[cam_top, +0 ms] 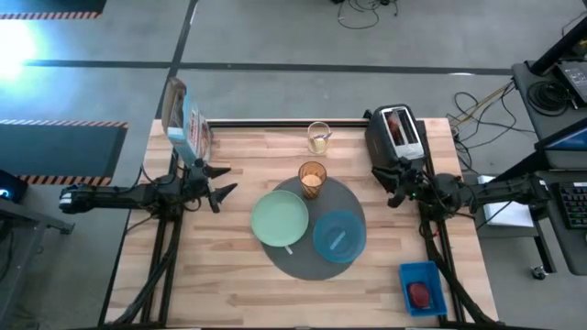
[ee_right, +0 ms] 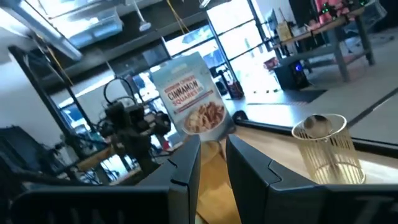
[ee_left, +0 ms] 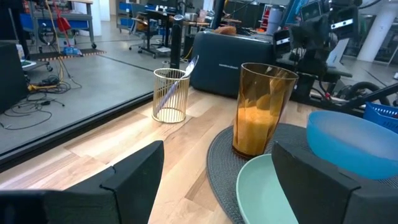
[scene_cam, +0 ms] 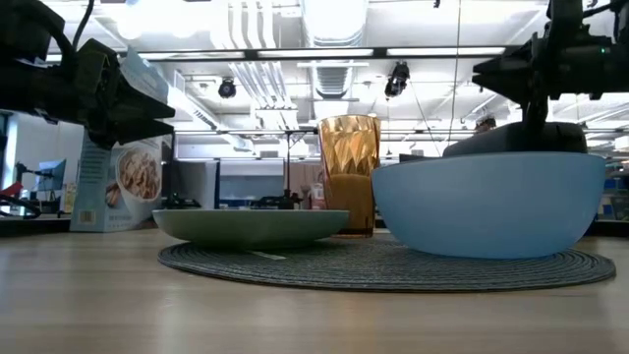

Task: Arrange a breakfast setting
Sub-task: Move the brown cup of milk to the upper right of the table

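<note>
1. Knocking over the cereal box (cam_top: 186, 124), standing upright at the table's back-left corner, looks the biggest risk: left gripper (cam_top: 225, 181) just in front of it, fingers spread wide and holding nothing, so a careless swing or a grab high on the carton could topple it and spill the squares.
2. Bumping the toaster (cam_top: 394, 137) comes next: right gripper (cam_top: 393, 190) right beside its front edge, fingers parted only narrowly and empty; too tight an opening for the brown toast slice (cam_top: 396, 126) upright in the slot, likely to jab or crumble it.
3. Dragging the round dark-grey mat (cam_top: 303, 266) at table centre, should either arm snag its rim, and shifting everything on it.
4. Nudging the pale green plate (cam_top: 280, 220), on the mat's left half, while lowering toast.
5. Tipping the blue bowl (cam_top: 339, 236), just beside the plate, during a pour.
6. Toppling the amber glass (cam_top: 312, 179), upright at the mat's back edge, between both arms' paths.
7. Fumbling the small red food piece (cam_top: 419, 293) in its blue tray (cam_top: 408, 270), front right: little to pinch.
</note>
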Robot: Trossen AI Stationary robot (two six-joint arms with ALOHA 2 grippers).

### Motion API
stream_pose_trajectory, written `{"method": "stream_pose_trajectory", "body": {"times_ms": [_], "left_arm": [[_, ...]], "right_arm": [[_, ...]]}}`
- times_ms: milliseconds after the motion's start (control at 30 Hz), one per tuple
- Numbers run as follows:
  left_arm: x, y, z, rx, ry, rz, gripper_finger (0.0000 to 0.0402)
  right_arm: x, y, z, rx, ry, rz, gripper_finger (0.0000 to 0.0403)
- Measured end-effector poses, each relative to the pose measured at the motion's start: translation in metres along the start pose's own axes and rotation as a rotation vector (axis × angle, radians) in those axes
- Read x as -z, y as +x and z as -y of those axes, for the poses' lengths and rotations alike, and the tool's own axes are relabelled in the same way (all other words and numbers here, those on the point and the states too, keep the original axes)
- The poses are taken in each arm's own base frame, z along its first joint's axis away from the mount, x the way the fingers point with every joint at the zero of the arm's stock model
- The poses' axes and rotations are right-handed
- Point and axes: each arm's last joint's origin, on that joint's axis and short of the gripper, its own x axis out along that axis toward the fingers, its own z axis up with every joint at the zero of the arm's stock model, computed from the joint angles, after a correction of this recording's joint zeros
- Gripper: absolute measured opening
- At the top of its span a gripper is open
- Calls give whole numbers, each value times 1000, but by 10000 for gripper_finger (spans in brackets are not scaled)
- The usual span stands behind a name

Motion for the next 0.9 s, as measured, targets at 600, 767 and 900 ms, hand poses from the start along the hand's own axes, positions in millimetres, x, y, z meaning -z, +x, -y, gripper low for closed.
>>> {"method": "stream_pose_trajectory", "body": {"times_ms": [600,767,900], "left_arm": [[0,0,0,0,0,0,282],[0,0,0,0,0,0,282],[0,0,0,0,0,0,282]], "right_arm": [[-54,40,-48,0,-90,-444,70],[-76,50,-63,70,-89,-594,100],[-93,59,-75,57,-84,-587,132]]}}
